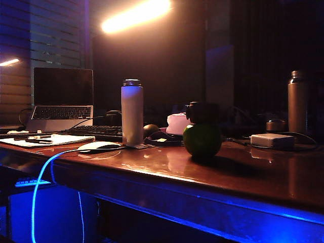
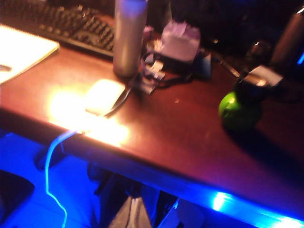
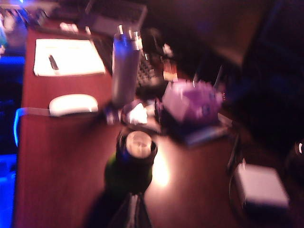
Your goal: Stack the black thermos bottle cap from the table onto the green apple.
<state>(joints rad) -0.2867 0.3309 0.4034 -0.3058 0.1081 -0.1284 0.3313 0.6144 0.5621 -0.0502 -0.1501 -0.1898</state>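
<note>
Currently, status by item:
cap: black thermos bottle cap [image 1: 202, 112] sits on top of the green apple [image 1: 202, 140], touching it, roughly centred; overhead right wrist view shows its pale round top [image 3: 137, 145] over the apple [image 3: 124, 175].
apple: stands on the counter [image 1: 263, 174] near the front edge, right of centre in the exterior view; also seen from the left wrist [image 2: 239, 110] with the cap [image 2: 251, 88] on it.
progress: stack looks done; nothing touches the cap. Judged left: only confirm it stays put.
right pincer: clenched, empty; only a dark blurred tip [image 3: 134, 212] shows, on the near side of the apple and apart from it.
left pincer: clenched, empty; its camera looks at the counter from off the front edge.
neighbours: white bottle [image 1: 132, 112], mouse [image 1: 98, 146], keyboard [image 1: 93, 132], laptop [image 1: 63, 99], tissue pack [image 1: 177, 123], white adapter [image 1: 272, 140], dark flask [image 1: 297, 102] far right.
</note>
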